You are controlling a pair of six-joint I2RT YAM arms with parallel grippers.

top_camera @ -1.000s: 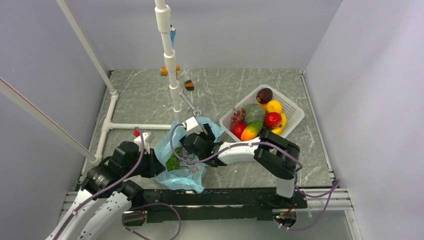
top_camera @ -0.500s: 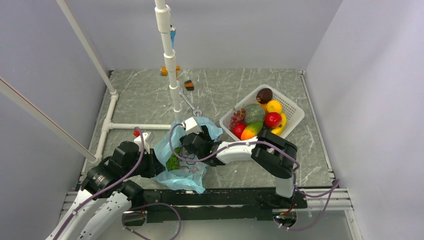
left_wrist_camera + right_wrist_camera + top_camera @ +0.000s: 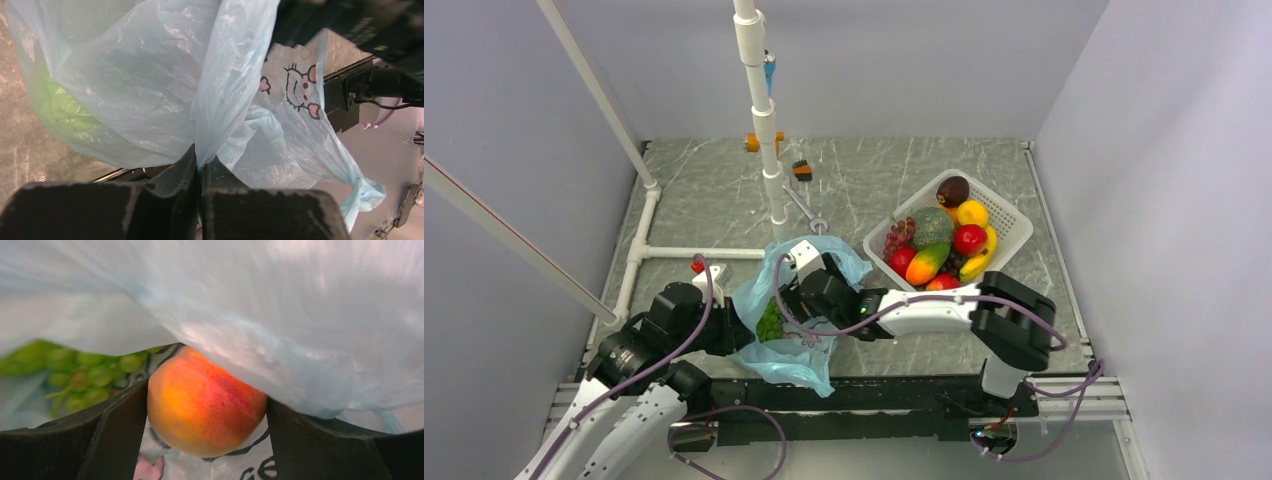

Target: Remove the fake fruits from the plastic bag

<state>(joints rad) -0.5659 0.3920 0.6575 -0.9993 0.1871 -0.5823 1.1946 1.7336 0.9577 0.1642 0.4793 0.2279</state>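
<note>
R hand (image 3: 206,399) is inside the plastic bag (image 3: 799,350), and the peach (image 3: 200,412) sits squarely between its two fingers, which seem to touch it on both sides. I read that as gripping the peach, film draped over the top. The peach is roundish, so no long axis matters. The exit path does: bag mouth lies behind the hand, so the pull is probably straight back.

L hand (image 3: 199,161) is closed on a gathered fold of the bag, pinned at its fingertips – it's the anchor, well off from any fruit. R arm is clearly the nearer one.

Green grape bunch (image 3: 82,375) lies deeper in than the peach, off past one finger of the R hand.

Top view shows only a green patch thru the bag's mouth, peach hidden – R wrist view alone shows it. L wrist view alone shows the pinch.
</note>
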